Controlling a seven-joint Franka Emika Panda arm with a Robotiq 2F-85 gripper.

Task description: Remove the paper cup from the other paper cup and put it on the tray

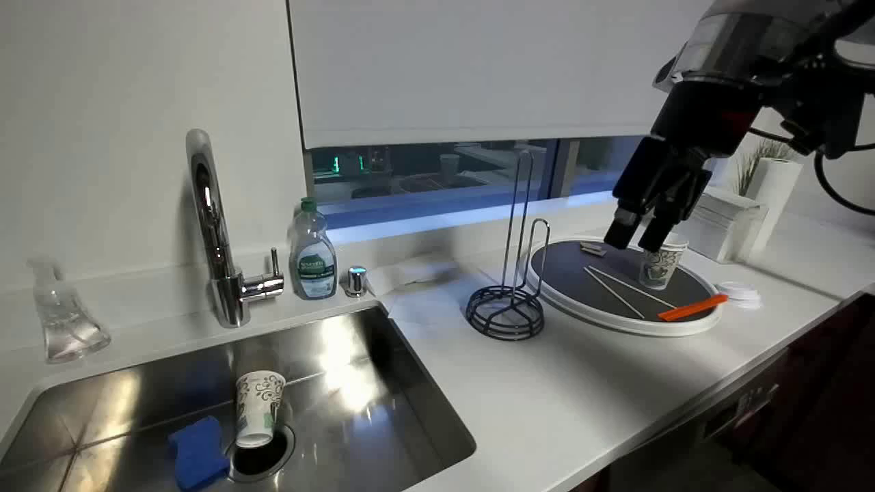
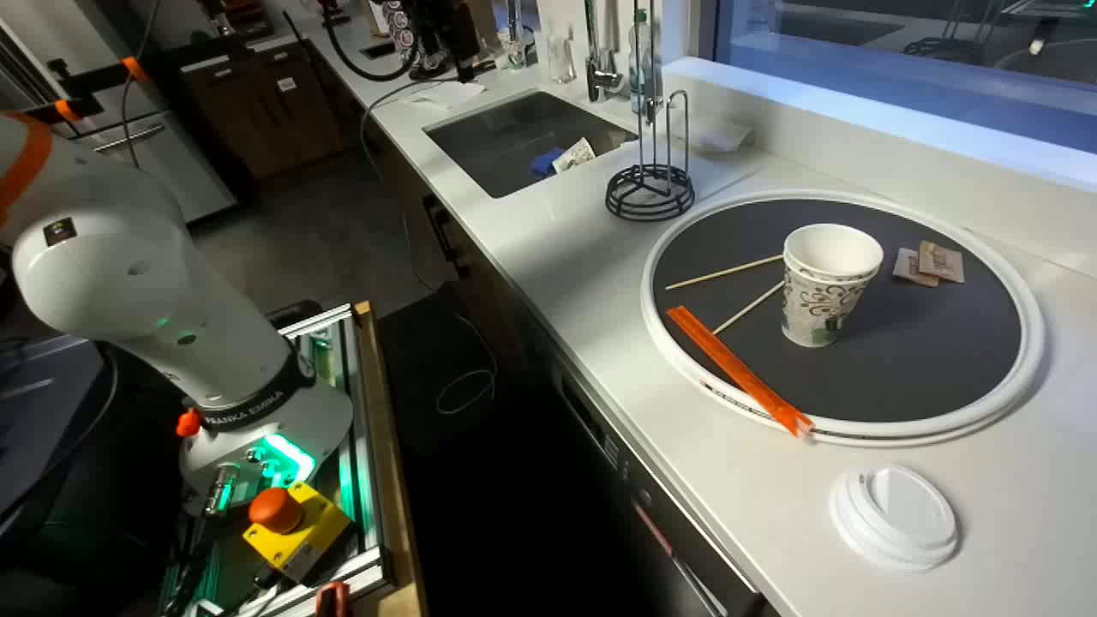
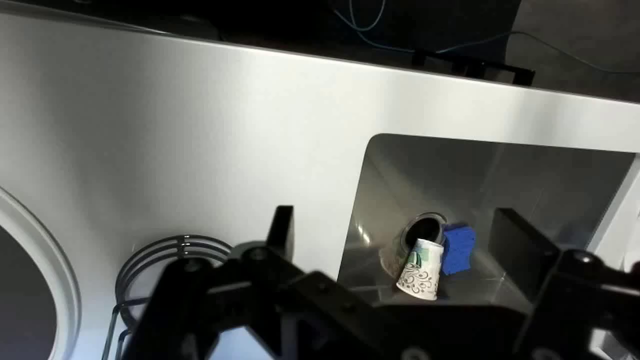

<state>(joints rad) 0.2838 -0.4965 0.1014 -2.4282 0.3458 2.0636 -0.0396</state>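
Observation:
Two nested white paper cups with a dark scroll pattern stand upright on the tray (image 2: 943, 360). The upper cup (image 2: 833, 248) shows only its rim and a narrow band above the lower cup (image 2: 818, 313). In an exterior view the cups (image 1: 660, 270) are partly hidden behind my gripper (image 1: 636, 239). The tray is grey and oval with a pale rim. In the wrist view its edge (image 3: 25, 285) shows at the far left. My gripper (image 3: 400, 225) is open and empty, with its fingers wide apart above the counter. Another paper cup (image 3: 421, 270) lies in the sink.
The black wire stand (image 1: 506, 314) is between the tray and the sink (image 1: 355, 437). A blue sponge (image 1: 198, 451) lies in the sink. Thin sticks, an orange strip (image 2: 737, 368) and brown packets (image 2: 930, 261) lie on the tray. White lids (image 2: 896, 514) lie beside it.

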